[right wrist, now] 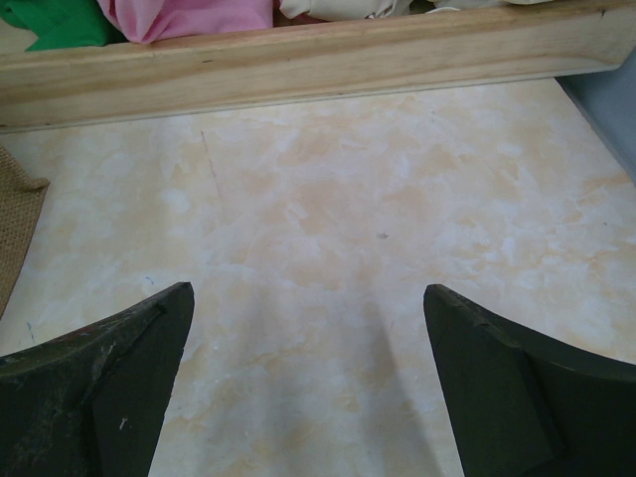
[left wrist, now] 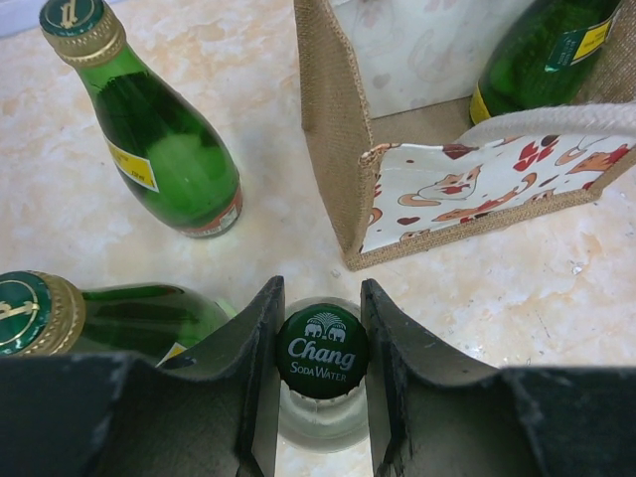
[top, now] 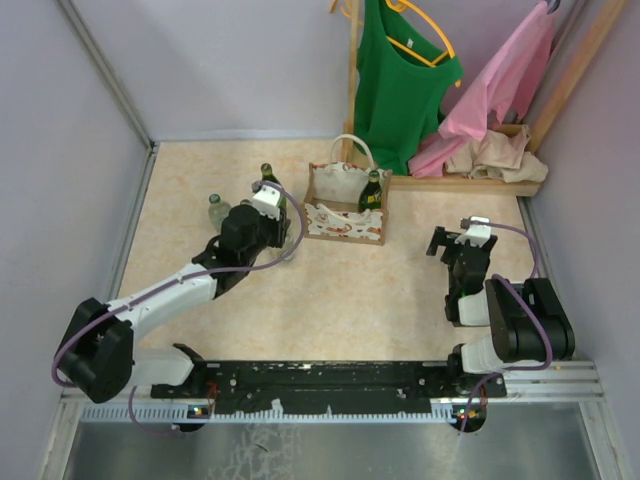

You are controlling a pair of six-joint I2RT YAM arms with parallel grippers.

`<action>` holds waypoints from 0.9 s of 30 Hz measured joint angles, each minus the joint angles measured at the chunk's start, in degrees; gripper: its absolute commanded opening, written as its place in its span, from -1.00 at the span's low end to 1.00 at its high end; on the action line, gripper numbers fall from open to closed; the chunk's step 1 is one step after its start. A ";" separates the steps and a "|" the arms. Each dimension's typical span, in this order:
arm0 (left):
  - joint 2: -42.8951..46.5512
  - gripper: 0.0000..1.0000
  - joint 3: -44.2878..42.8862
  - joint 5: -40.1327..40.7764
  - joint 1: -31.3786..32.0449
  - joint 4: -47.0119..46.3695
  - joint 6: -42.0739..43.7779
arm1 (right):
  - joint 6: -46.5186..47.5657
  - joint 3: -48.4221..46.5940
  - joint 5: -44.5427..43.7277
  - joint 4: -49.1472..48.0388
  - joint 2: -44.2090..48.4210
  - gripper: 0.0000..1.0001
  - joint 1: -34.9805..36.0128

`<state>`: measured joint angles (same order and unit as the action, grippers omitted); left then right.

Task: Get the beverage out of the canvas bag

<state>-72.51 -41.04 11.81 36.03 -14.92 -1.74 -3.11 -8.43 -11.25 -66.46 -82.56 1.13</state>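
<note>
The canvas bag (top: pixel 345 222) stands at the middle back, and its burlap side also shows in the left wrist view (left wrist: pixel 330 129). A green bottle (top: pixel 372 190) stands inside the bag (left wrist: pixel 542 50). My left gripper (left wrist: pixel 320 338) is just left of the bag (top: pixel 274 216). It is shut on the green "Chang Soda Water" cap of a clear bottle (left wrist: pixel 321 351), which stands on the table outside the bag. My right gripper (right wrist: pixel 308 328) is open and empty above bare table, right of the bag (top: pixel 456 242).
Two more green bottles stand left of the bag, one ahead-left of my left gripper (left wrist: pixel 164 149) and one close at its left (left wrist: pixel 109 318). A wooden rack base (right wrist: pixel 318 55) with green, pink and beige clothes runs along the back right.
</note>
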 measured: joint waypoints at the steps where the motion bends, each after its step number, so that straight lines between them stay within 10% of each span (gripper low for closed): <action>1: -0.48 -0.97 0.22 0.02 0.00 -0.50 0.00 | 0.00 0.00 0.00 0.00 0.00 0.98 0.00; 20: -3.15 0.16 2.40 1.49 -0.02 -6.23 -1.20 | 0.00 0.00 0.00 0.00 0.00 0.98 0.00; 27: -2.89 0.26 2.08 1.55 -0.02 -9.42 -1.03 | 0.00 0.00 0.00 0.00 0.00 0.98 0.00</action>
<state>-75.40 -38.96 13.37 36.01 -24.34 -2.76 -3.11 -8.43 -11.25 -66.46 -82.56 1.13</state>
